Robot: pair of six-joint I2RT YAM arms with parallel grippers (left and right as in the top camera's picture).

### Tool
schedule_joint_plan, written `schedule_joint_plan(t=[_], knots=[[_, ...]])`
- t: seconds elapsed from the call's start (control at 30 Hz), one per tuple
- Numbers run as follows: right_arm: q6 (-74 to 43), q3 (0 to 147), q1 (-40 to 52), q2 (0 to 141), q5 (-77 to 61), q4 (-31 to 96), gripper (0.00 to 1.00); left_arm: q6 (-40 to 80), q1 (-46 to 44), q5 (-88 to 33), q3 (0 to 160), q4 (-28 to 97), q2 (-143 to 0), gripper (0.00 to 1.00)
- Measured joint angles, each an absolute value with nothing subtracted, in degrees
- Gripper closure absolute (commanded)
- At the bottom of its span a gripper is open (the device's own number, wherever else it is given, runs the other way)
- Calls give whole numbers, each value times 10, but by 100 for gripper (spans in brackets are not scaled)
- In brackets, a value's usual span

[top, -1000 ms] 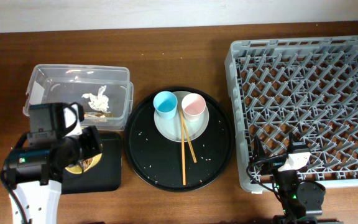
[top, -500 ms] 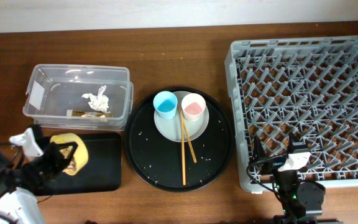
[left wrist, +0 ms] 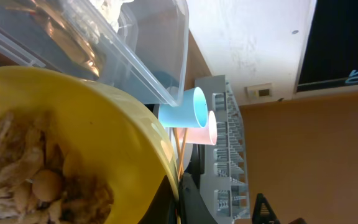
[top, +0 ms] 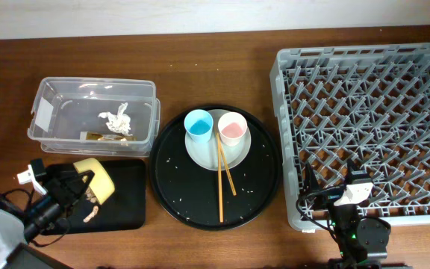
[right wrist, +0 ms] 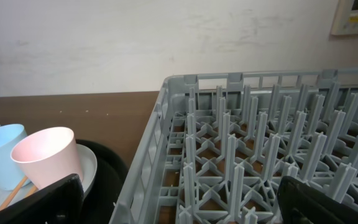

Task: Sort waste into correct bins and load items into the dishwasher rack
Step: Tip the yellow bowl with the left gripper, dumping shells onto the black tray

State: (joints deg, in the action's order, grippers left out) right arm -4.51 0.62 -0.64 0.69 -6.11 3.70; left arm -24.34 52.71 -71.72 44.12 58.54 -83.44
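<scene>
A yellow bowl is tipped on its side over the shallow black tray at the table's front left. The left gripper is clamped on its rim. The left wrist view shows tan food scraps and rice-like crumbs inside it, and one pale scrap lies on the tray below.

The step in hand looks like emptying the bowl. The next move probably calls for more tilt to clear the scraps, then carrying the bowl across to the rack.

Just behind is the clear tub, holding a white tissue and a gold-brown wrapper. To the right, a round black tray carries a pale plate with a blue cup, a pink cup and two chopsticks. The grey dishwasher rack holds nothing. The right gripper rests at its near corner, fingers apart.
</scene>
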Motion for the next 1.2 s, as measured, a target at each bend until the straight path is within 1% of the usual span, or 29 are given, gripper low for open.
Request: schedule_joint_plan(t=[0.33,0.47,0.67,0.77,0.87,0.97,1.0,1.03,1.13,1.2], knots=[[-45,6,-6,7,-61,37,2,-260,527,-749,441,626,-850,100],[-45,6,-6,7,-61,37,2,-281,527,-751,441,668,-850,100],[-45,6,-6,7,-61,37,2,-305,533,-762,441,677,-850,100],[-45,6,-6,7,-61,37,2,-307,541,-778,441,652,-850,100],[-45,6,-6,7,-61,37,2,-310,555,-792,441,673,-850,100],[-45,6,-6,7,-61,37,2,-315,557,-793,441,665,-850,100],[-45,6,-6,7,-61,37,2,-317,563,-793,441,706,-850,100],[-46,6,-6,7,-61,37,2,-320,564,-795,440,718,-850,100],[-45,6,-6,7,-61,37,2,-328,564,-807,440,697,-850,100],[-46,6,-6,7,-61,37,2,-326,566,-812,440,713,-850,100]])
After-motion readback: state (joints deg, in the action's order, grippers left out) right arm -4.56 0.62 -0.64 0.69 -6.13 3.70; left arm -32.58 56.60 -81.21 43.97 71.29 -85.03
